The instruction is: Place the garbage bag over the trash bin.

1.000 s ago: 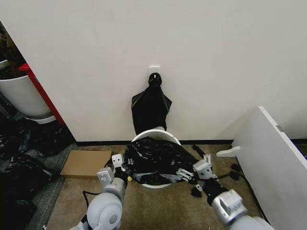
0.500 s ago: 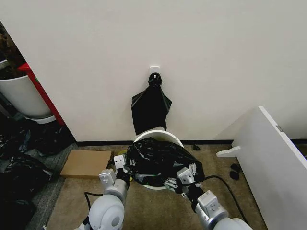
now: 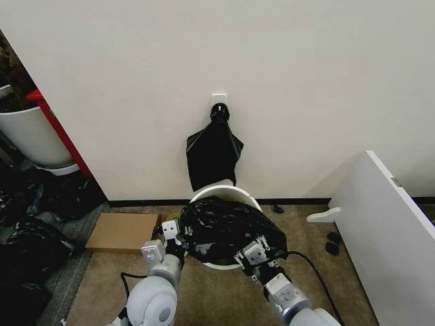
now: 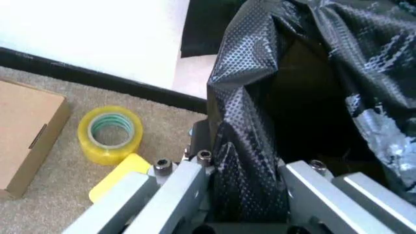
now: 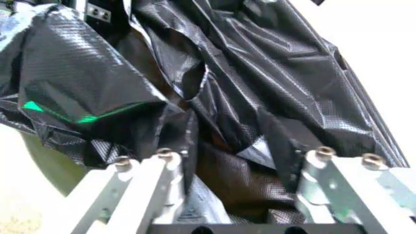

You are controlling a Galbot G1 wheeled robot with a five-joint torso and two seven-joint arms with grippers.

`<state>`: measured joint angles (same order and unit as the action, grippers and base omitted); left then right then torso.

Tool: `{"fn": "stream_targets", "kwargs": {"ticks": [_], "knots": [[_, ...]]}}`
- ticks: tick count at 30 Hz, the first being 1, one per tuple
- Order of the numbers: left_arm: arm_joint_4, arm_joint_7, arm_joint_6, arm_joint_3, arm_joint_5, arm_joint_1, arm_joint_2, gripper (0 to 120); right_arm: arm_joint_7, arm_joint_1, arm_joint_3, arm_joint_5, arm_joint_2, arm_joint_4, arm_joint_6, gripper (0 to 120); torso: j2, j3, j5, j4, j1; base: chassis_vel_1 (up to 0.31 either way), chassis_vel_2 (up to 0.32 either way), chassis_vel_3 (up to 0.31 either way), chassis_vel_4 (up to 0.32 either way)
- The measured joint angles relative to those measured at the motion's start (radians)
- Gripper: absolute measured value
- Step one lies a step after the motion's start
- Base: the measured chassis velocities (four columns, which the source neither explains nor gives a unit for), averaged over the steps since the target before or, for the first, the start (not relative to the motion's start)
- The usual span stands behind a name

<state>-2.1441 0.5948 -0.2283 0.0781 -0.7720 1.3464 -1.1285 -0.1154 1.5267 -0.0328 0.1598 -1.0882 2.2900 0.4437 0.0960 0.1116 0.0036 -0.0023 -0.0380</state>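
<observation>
The garbage bag [image 3: 228, 227] is draped over the mouth of the trash bin [image 3: 228, 192], whose far rim is left bare against the wall. The left gripper [image 3: 172, 235] is placed at the bin's left flank, with a fold of the bag [image 4: 250, 161] between its fingers; whether the film is actually pinched cannot be told. The right gripper [image 3: 253, 252] is set at the near right edge, and the bag [image 5: 215, 97] is bunched just ahead of its fingers, which stand apart; a firm hold on the film cannot be confirmed there either.

A slip is judged the main risk: the film is thin and glossy, so it could be pulled free of either gripper if the edge is stretched toward the uncovered rim. A tear, or a shove of the light bin, could be caused by uneven pulling.

The bin's mouth is covered by crumpled plastic, so its contents cannot be seen. Just beside the left gripper, a roll of yellow tape [image 4: 110, 132] and a cardboard box [image 4: 26, 134] lie on the carpet.
</observation>
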Motion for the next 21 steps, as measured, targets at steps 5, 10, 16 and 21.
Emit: {"fn": "stream_targets", "kwargs": {"ticks": [5, 10, 16, 21], "knots": [[0.003, 0.001, 0.000, 0.000, -0.003, -0.001, 0.000, 2, 0.000, -0.006, 0.006, 0.016, -0.003, -0.011, -0.013, 15, 0.000, 0.000, 0.0001, 0.0000, 0.000, 0.000, 0.000, 0.000, 0.000], [0.003, 0.001, 0.000, 0.000, -0.004, 0.000, 0.000, 2, -0.003, -0.005, 0.007, 0.018, -0.005, -0.016, -0.026, 0, 0.000, 0.000, 0.0001, 0.0000, 0.000, 0.000, 0.000, 0.000, 0.000], [0.018, -0.024, 0.010, 0.003, 0.032, 0.005, 0.010, 2, 0.008, 0.011, -0.014, -0.025, -0.009, 0.018, -0.102, 0, 0.000, 0.000, 0.0000, 0.0000, 0.000, 0.000, 0.000, 0.000, 0.000], [0.017, -0.061, 0.024, 0.003, 0.068, 0.020, 0.019, 2, 0.016, -0.001, -0.065, -0.134, 0.000, 0.066, -0.133, 0, 0.000, 0.000, -0.0001, 0.0000, 0.000, 0.000, 0.000, 0.000, 0.000]]}}
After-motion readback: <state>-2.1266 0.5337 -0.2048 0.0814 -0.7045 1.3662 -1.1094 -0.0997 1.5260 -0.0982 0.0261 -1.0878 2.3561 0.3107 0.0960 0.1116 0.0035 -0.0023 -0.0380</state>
